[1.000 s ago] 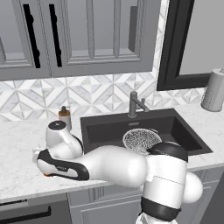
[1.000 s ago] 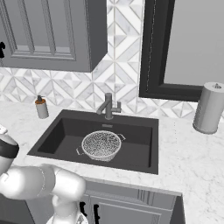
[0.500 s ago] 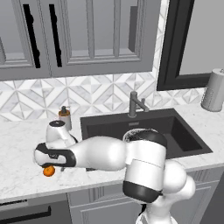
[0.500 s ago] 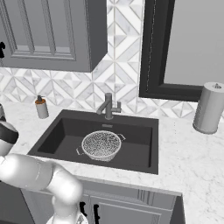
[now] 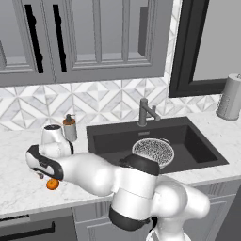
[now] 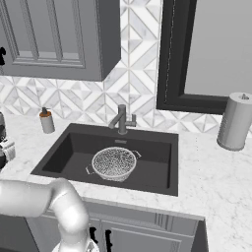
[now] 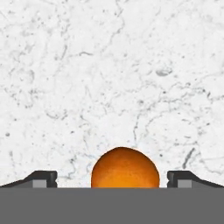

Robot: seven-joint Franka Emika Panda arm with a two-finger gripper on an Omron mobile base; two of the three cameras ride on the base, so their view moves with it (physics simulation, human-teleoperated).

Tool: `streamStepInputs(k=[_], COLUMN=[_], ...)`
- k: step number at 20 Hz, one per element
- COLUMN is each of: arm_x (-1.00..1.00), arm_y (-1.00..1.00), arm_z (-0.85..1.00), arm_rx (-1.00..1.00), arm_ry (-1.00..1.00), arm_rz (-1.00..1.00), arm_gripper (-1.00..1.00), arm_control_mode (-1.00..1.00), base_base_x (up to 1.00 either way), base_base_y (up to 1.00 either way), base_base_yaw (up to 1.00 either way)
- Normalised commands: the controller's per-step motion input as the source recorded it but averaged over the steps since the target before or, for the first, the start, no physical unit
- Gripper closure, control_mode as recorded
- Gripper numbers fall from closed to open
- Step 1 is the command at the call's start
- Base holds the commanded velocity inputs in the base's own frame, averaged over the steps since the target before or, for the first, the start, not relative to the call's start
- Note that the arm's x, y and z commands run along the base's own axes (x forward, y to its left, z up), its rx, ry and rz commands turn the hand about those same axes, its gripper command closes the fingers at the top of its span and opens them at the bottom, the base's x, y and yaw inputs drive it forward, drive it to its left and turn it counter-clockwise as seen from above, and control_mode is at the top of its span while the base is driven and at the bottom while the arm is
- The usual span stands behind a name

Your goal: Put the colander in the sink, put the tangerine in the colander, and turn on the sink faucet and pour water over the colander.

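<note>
Two fingertips of your gripper (image 7: 112, 179) stand wide open on either side of the tangerine (image 7: 125, 168), which rests untouched on the marble counter (image 7: 109, 78).

I see colander (image 5: 153, 151) upright in sink (image 5: 197, 146), right of centre, below faucet (image 5: 146, 112). Tangerine (image 7: 125, 168) sits on marble counter (image 7: 109, 78), well left of sink.

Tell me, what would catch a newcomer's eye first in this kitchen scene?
Probably the bright orange tangerine on the pale marble counter, sitting between the open fingers of the robot's gripper without being touched. Next comes the silver mesh colander, standing in the dark sink in front of the grey faucet.
</note>
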Motion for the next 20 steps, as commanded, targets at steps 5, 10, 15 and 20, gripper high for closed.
streamStepInputs(k=[5,10,15,20], arm_x=[-0.14,-0.29,-0.16,0.02], arm_y=[0.04,-0.16,-0.11,-0.15], arm_z=[-0.1,-0.16,-0.23,-0.23], arm_rx=[-0.05,-0.08,-0.09,-0.01], arm_ry=[0.02,0.0,0.0,0.0], arm_rz=[-0.01,0.0,0.0,0.0], arm_gripper=[-1.0,-1.0,-1.0,-1.0], arm_control_mode=[-1.0,-1.0,-1.0,-1.0], base_base_x=[0.0,0.0,0.0,0.0], base_base_y=[0.0,0.0,0.0,0.0], base_base_yaw=[0.0,0.0,0.0,0.0])
